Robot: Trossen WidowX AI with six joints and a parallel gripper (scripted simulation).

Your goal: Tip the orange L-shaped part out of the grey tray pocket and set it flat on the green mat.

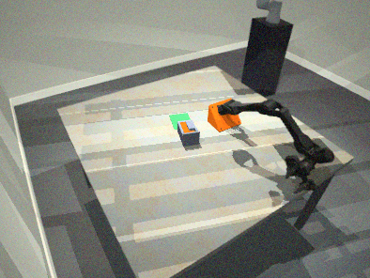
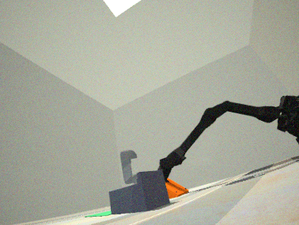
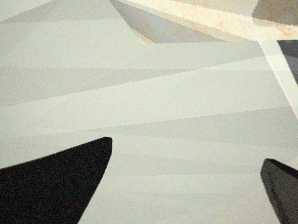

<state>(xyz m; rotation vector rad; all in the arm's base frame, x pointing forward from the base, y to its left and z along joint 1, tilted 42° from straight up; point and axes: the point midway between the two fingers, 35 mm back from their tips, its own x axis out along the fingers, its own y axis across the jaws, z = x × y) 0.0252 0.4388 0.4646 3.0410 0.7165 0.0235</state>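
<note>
The orange L-shaped part lies in the top of the grey tray; at this size I cannot see any tilt, and in the exterior view the part is hidden. The green mat lies against the tray's far side in the top view. My gripper is open, with nothing between its fingers in the wrist view. In the top view it shows to the right of the tray, in front of the orange block. The wrist view shows neither part nor tray.
A large orange block with a sloping face stands on the table under my arm's base, to the right of the tray in the top view. A black pedestal stands beyond the table's far edge.
</note>
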